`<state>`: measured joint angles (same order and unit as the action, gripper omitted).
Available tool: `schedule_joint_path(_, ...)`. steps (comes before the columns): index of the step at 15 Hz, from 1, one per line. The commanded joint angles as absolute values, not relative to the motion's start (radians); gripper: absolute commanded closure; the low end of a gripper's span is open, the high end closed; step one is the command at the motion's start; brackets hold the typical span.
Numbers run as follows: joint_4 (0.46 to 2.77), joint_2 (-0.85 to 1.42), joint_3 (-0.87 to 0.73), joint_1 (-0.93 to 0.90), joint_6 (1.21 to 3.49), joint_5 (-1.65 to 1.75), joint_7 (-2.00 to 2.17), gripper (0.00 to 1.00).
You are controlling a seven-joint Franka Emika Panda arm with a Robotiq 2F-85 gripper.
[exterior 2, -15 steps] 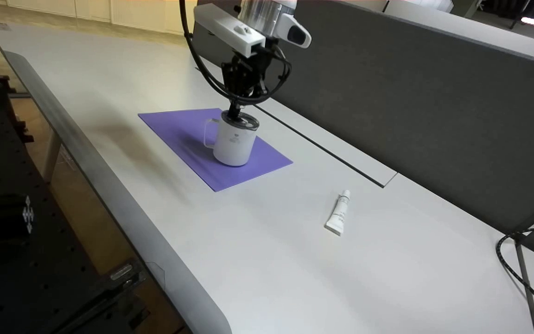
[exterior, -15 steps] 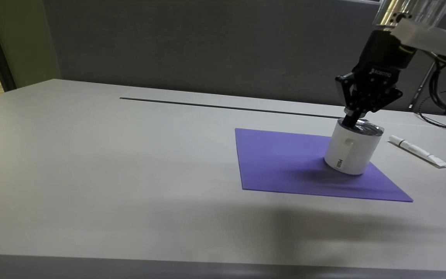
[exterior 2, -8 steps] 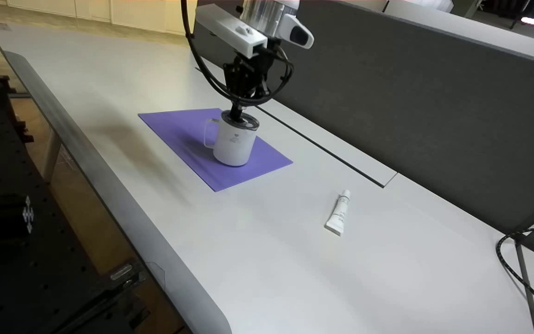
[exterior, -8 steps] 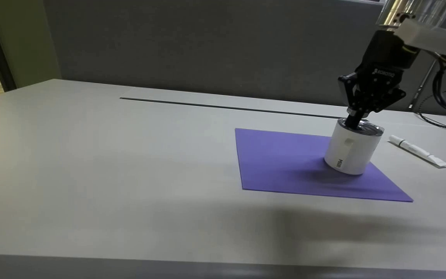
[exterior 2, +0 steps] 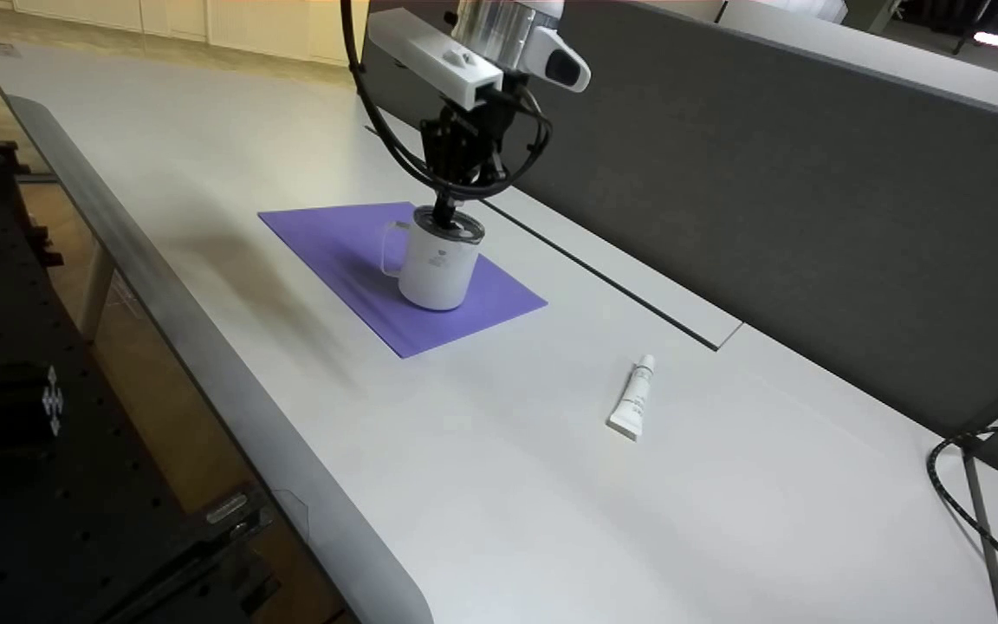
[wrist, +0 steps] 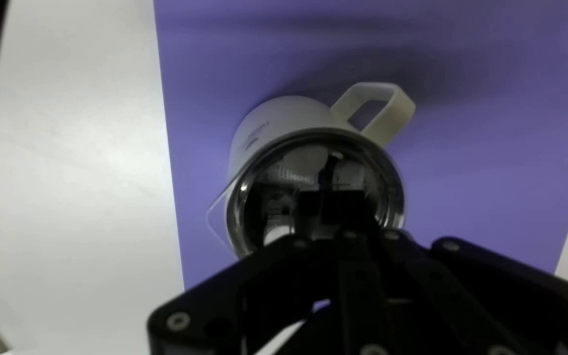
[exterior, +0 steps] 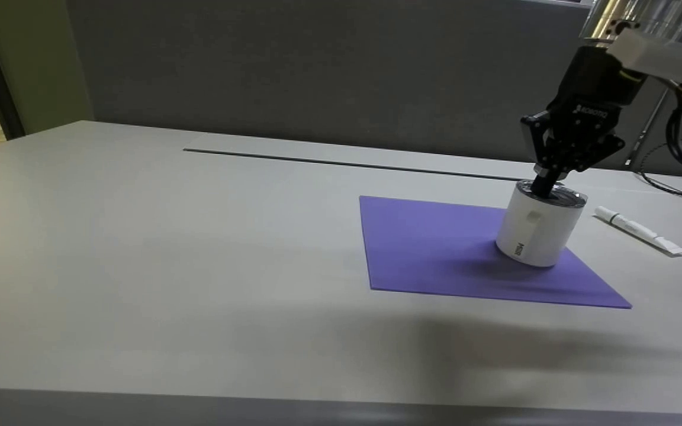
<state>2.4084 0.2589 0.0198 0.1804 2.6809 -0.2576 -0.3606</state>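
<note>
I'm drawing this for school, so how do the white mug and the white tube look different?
The mug is wide with a handle; the tube is thin without one. The mug stands on the purple mat; the tube lies on the table. The gripper is at the mug's top, away from the tube. Both are white with dark markings.

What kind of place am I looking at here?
Probably an office or lab. The long white desk backed by a gray partition looks like an office, while the black bench, dotted with what look like holes, hints at a lab.
</note>
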Motion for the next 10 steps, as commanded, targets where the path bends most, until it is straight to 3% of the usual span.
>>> schedule_joint_path(1,2.397,0.272,0.015,0.188,2.686,-0.249,-0.361,1.00)
schedule_joint_path(10,2.399,0.276,0.008,0.181,2.701,-0.224,-0.352,1.00)
